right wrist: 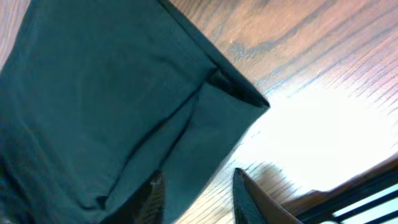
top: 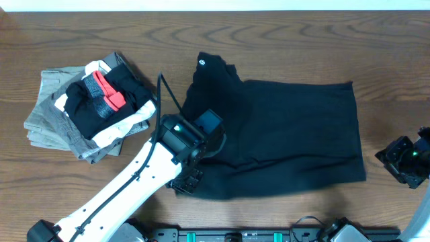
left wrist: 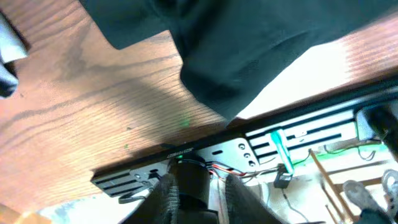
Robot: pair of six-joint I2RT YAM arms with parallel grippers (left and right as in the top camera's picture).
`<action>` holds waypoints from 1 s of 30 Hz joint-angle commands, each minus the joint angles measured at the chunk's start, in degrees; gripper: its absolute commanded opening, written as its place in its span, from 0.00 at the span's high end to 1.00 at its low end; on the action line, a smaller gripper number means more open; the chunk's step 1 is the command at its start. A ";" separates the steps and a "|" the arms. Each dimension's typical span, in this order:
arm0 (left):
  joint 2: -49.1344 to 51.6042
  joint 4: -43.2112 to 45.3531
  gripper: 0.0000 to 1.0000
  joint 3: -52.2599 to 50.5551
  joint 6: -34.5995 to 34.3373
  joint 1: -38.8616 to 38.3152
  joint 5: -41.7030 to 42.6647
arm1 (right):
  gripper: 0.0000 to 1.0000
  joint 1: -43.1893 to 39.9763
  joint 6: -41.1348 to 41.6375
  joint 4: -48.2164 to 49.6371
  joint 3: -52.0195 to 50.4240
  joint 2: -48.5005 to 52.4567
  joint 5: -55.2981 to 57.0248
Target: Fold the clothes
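The clothes, a large black T-shirt (top: pixel 282 138), lie spread across the middle of the table with a small white logo on one sleeve (top: pixel 201 64). My left gripper (top: pixel 188 181) hangs over the shirt's near left edge. In the left wrist view its fingers (left wrist: pixel 200 186) stand apart with nothing between them, and the black cloth (left wrist: pixel 249 43) lies beyond the tips. My right gripper (top: pixel 403 161) sits off the shirt's right side. In the right wrist view it (right wrist: pixel 198 177) is open over the shirt's edge (right wrist: pixel 124 106), holding nothing.
A pile of folded grey and white garments (top: pixel 54 124), topped by a small black piece with a red patch (top: pixel 107 91), lies at the left. A black rail with cables (top: pixel 269 235) runs along the table's front edge (left wrist: pixel 186 158). Bare wood surrounds the shirt.
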 commanded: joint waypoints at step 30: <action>34.18 51.78 0.88 0.37 11.52 14.19 5.20 | 0.99 24.46 13.07 43.25 0.70 39.93 -3.17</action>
